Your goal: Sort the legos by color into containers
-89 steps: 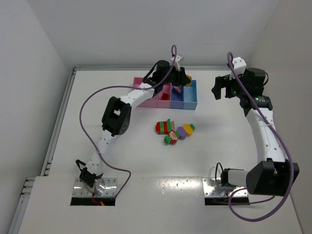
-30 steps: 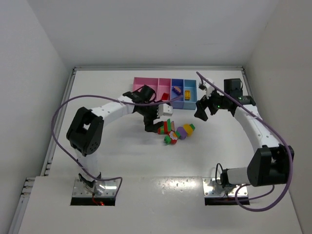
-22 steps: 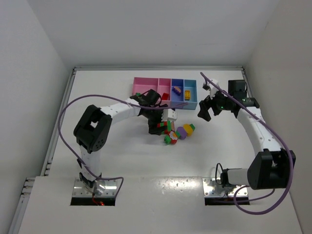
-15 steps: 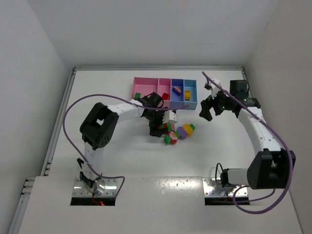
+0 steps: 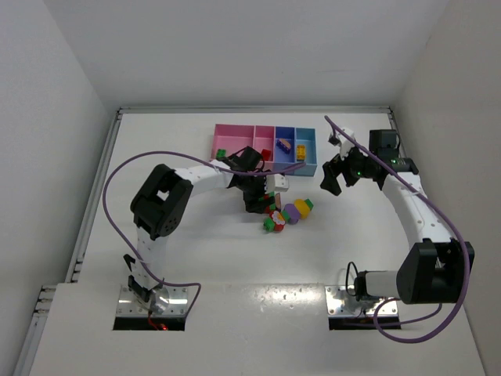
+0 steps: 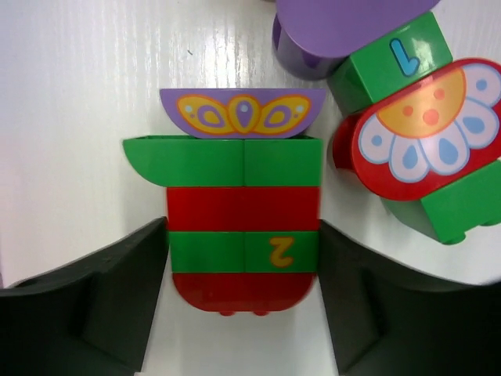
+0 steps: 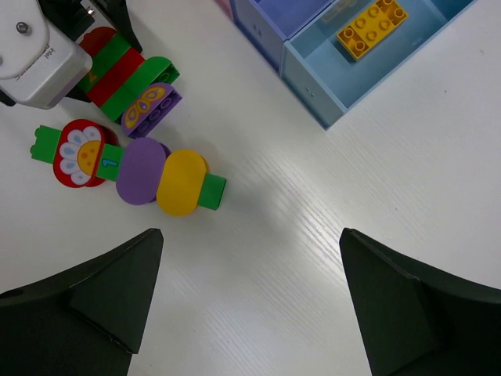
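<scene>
Down from the containers (image 5: 235,128) since 3 s ago, the left gripper (image 6: 243,231) now sits just in front of them, its 2 fingers pressed against both sides of the striped stack (image 6: 243,168). That stack lies flat, its long axis running out from the wrist. Its red end is nearest the wrist and its purple cap points away, with other loose legos (image 6: 423,129) just beside it. Right of the containers, the right gripper (image 7: 250,235) hovers spread wide, holding nothing.

The white table (image 5: 196,251) carries a row of joined containers (image 5: 235,135) in the upper centre of the top view, pink bins to the left and blue to the right. Just below them, mid-frame, a loose cluster lies on the bare surface: a red-and-green striped stack (image 6: 243,227), a flower-faced piece (image 7: 78,153) and a purple-and-yellow piece (image 7: 164,182), close together.
</scene>
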